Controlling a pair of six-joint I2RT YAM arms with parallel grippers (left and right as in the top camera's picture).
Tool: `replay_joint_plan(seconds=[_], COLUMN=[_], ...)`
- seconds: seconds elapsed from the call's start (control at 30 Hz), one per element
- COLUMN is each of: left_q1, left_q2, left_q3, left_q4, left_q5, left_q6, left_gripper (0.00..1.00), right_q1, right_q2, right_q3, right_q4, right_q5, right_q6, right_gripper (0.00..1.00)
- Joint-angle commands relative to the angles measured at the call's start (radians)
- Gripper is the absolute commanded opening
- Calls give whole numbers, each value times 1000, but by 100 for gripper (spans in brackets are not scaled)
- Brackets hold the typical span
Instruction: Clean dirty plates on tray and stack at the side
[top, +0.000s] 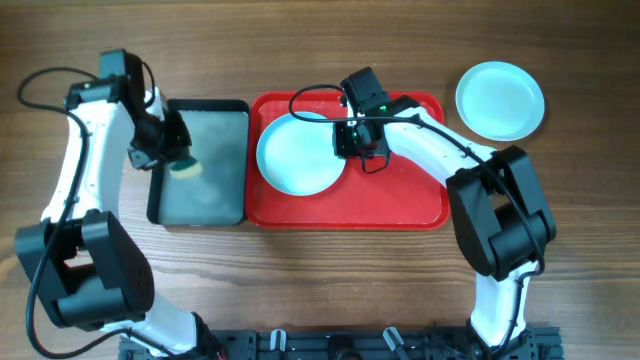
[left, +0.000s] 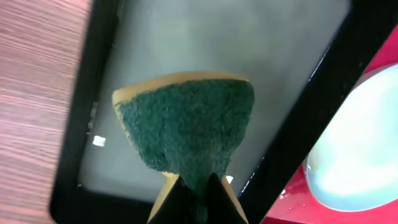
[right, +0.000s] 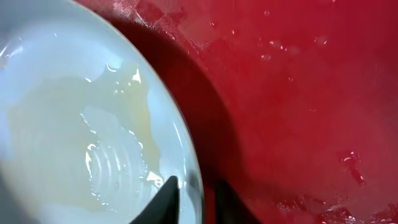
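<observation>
The aqua plate lies in the left half of the red tray. The right jaws are set on its right rim. In the right wrist view the two fingertips stand narrowly apart, one inside the rim and one outside, and appear to pinch it. The left jaws are closed tight on the narrow end of a sponge, green scouring face out. They hold it over the left side of the grey tray, which sits just left of the red tray. A second plate sits alone on the tabletop at the far right.

The pinched rim is glossy and wet, with a yellowish film pooled near it, so the plate could slide out of so thin a hold. If it tips, the liquid would likely run onto the tray. The sponge is gripped only by its tail, so scrubbing pressure could twist it or pull it free. To reach the plate it must also clear the raised black rim and the red rim. Both arms would then work close together over one plate.

- The right arm hides the gripped rim from overhead.
- A dark shadow under the rim hints at a lift, but I cannot tell.
- The left jaws are cut off at the frame edge.
- Only two plates show.
- The far plate's colour, white or very pale aqua, is hard to judge.
</observation>
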Motion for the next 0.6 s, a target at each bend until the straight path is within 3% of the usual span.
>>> replay_joint_plan(seconds=[0.0, 0.1, 0.2, 0.37, 0.57], left_q1=[-6, -5, -5, -5, -5], left_q2=[-2, -66, -168, -285, -284], left_q3=[-47, -47, -47, -47, -86], left_q4=[63, 107, 130, 55, 48], left_q5=[149, 315, 323, 45, 37], left_q6=[44, 116, 111, -50, -48], left_gripper=[6, 7, 7, 6, 6], right_q1=[4, -15, -35, 18, 205], right_q2=[19, 1, -65, -228, -209], right_q3=[-13, 20, 103, 238, 253], right_q4=[4, 2, -83, -103, 92], right_q5=[13, 17, 135, 356, 504], right_q6=[-5, -55, -69, -191, -242], right_gripper=[4, 4, 4, 4, 4])
